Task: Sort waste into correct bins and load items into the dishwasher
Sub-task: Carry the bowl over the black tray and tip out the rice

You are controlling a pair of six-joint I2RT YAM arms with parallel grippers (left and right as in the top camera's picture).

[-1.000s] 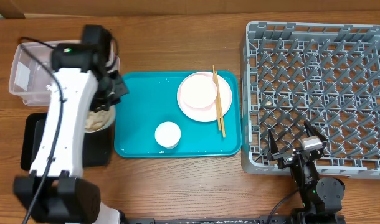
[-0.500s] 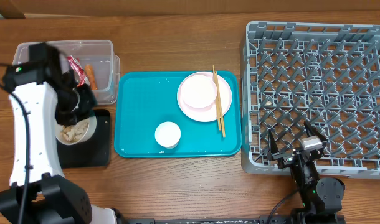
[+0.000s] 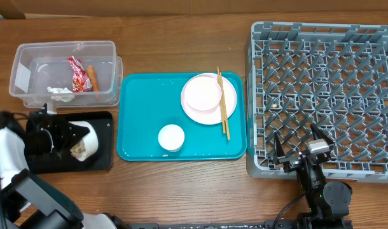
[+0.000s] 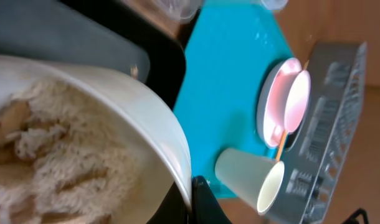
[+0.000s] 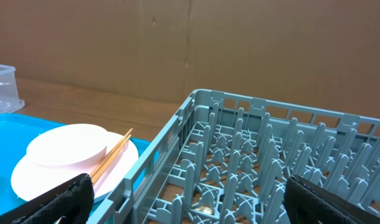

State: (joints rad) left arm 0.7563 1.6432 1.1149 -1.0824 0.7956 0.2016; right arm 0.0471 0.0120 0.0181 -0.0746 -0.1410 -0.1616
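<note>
Since the earlier shot the left arm has swung off the clear tub (image 3: 22,67) toward the front-left corner of the surface (image 3: 181,48), taking the bowl (image 3: 86,137) with it. Nothing on the right side budged. The left end effector (image 4: 191,200) is pinched tight on the bowl's rim. The bowl now hangs tipped on its side over the black tray (image 3: 103,160), mouth aimed roughly at the tray's front-left corner. The food scraps (image 4: 59,143) are beige, crumbly and clumpy, and in the wrist view they're sitting inside the smooth glossy wall, so my guess is it needs more tilt or a shake. The tub already holds the crinkly red wrapper (image 3: 77,74), carrot piece (image 3: 92,77) and tissue (image 3: 59,93). The right end effector (image 3: 297,147) has its fingers wide apart and empty at the front edge of the pegged grey rack (image 3: 327,76). That puts it way nearer the pink plate (image 3: 213,116) and chopsticks (image 3: 171,137) on the teal tray (image 3: 140,102). The chopsticks' long axis runs back to front.
</note>
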